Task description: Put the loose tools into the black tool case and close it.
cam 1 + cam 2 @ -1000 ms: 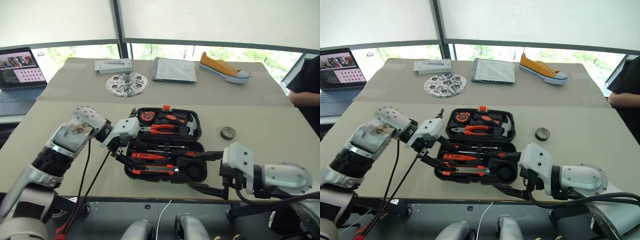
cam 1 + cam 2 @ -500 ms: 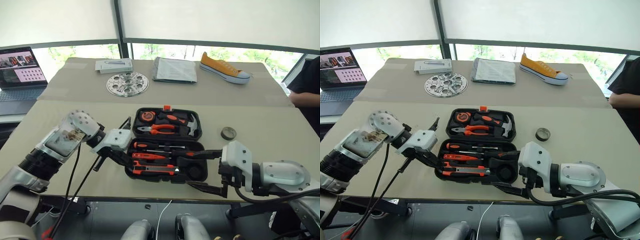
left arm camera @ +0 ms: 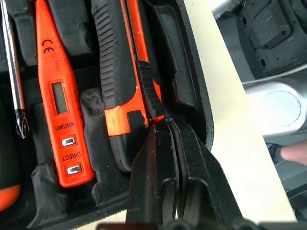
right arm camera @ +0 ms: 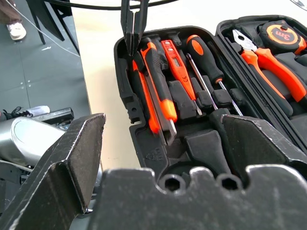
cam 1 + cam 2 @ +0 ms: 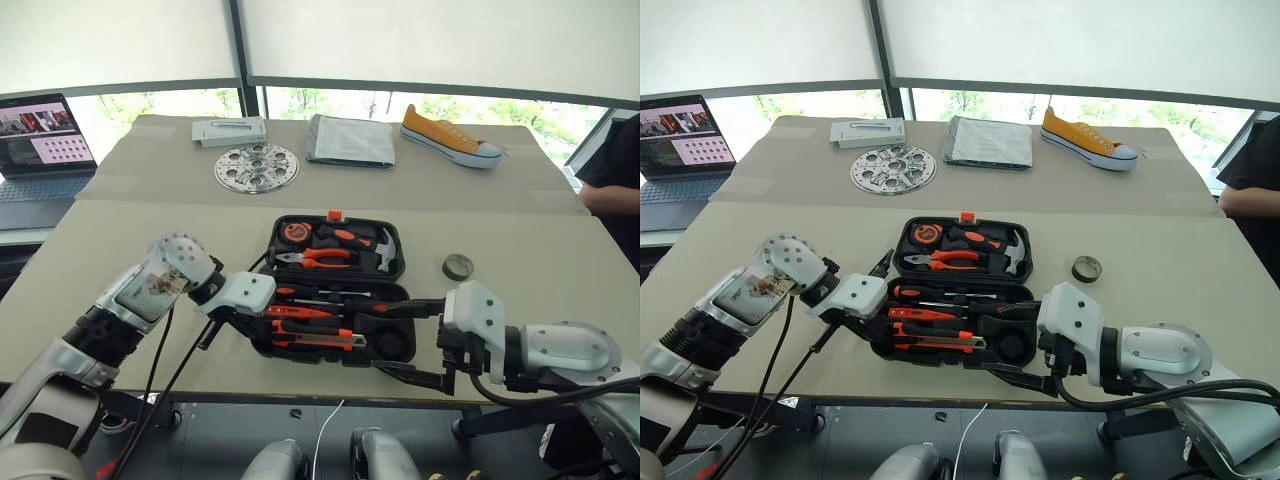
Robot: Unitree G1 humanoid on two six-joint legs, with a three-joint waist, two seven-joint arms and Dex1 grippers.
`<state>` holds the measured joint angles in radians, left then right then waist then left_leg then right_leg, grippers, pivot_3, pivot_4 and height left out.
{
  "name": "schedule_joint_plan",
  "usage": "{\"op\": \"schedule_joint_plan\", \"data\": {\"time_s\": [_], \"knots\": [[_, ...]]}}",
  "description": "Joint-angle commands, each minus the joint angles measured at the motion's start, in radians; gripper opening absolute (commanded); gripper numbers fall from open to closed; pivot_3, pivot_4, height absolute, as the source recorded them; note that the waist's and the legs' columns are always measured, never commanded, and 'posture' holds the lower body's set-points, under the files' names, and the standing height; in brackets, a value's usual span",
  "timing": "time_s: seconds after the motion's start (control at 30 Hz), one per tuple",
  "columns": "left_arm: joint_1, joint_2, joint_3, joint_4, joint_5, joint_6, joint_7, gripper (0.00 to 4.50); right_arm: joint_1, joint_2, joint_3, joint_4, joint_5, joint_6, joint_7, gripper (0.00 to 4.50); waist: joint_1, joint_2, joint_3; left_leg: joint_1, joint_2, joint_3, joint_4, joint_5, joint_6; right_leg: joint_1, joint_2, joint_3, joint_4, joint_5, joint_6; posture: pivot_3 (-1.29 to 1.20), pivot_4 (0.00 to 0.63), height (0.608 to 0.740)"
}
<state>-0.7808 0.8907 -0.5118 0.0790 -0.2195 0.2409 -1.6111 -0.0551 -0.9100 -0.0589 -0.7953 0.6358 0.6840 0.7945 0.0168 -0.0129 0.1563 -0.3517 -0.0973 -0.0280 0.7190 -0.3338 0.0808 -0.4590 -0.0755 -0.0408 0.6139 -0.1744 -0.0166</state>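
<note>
overhead, the black tool case [image 5: 340, 300] lies open on the table [image 5: 120, 250], the left gripper [image 5: 262, 322] at its near left corner, jaws together on nothing. the right gripper [image 5: 412, 340] hangs at the near right corner, jaws wide apart; the dark grey tape roll [image 5: 456, 266] sits well beyond them, outside the case. left wrist view: closed fingertips [image 3: 160, 125] touch the utility knife [image 3: 115, 81], tester screwdriver [image 3: 55, 91] just beside. right wrist view: a long screwdriver [image 4: 206, 67] lies in the case between the spread fingers [image 4: 72, 158].
</note>
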Motion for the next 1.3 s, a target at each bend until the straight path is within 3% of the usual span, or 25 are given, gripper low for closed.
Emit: {"op": "schedule_joint_plan", "data": {"time_s": [0.03, 0.5, 0.63, 0.97, 1.3], "knots": [[-0.064, 0.015, 0.005, -0.006, -0.084, 0.015, -0.003, 0.11, -0.004, 0.005, -0.022, -0.026, 0.008, -0.008, -0.009, 4.50, 0.000, 0.000, 0.000, 0.000, 0.000, 0.000, 0.001, 0.000, 0.000, 0.000, 0.000, 0.000, 0.000, 0.000, 0.000, 0.00, 0.150, 0.740], [-0.074, -0.172, -0.036, 0.127, 0.113, -0.135, 0.014, 0.11, 0.001, -0.001, -0.030, -0.037, 0.018, 0.001, -0.019, 4.50, -0.001, 0.000, 0.000, -0.001, 0.000, 0.000, 0.002, 0.000, 0.001, 0.000, 0.000, 0.000, 0.000, 0.000, 0.000, 0.00, 0.150, 0.740], [-0.071, -0.182, -0.029, 0.149, 0.133, -0.161, 0.003, 0.11, 0.006, 0.000, -0.033, -0.042, 0.021, 0.005, -0.024, 4.50, 0.011, 0.000, 0.000, -0.001, 0.000, 0.000, 0.004, -0.001, 0.001, 0.002, 0.000, 0.000, 0.000, 0.001, 0.001, 0.00, 0.150, 0.740], [-0.130, -0.198, -0.006, 0.159, 0.027, -0.101, -0.003, 0.11, 0.018, -0.001, -0.036, -0.045, 0.027, 0.003, -0.034, 4.50, 0.012, 0.000, 0.000, -0.001, 0.000, 0.000, 0.008, -0.002, 0.003, 0.002, 0.000, 0.000, 0.001, 0.001, 0.002, 0.00, 0.150, 0.740], [-0.092, -0.219, -0.050, 0.211, 0.144, -0.224, -0.003, 0.11, 0.023, -0.007, -0.038, -0.045, 0.026, 0.005, -0.035, 4.50, 0.007, 0.000, 0.000, -0.002, 0.000, 0.000, 0.008, -0.003, 0.005, 0.001, 0.000, 0.000, 0.001, 0.001, 0.002, 0.00, 0.150, 0.740]]}}
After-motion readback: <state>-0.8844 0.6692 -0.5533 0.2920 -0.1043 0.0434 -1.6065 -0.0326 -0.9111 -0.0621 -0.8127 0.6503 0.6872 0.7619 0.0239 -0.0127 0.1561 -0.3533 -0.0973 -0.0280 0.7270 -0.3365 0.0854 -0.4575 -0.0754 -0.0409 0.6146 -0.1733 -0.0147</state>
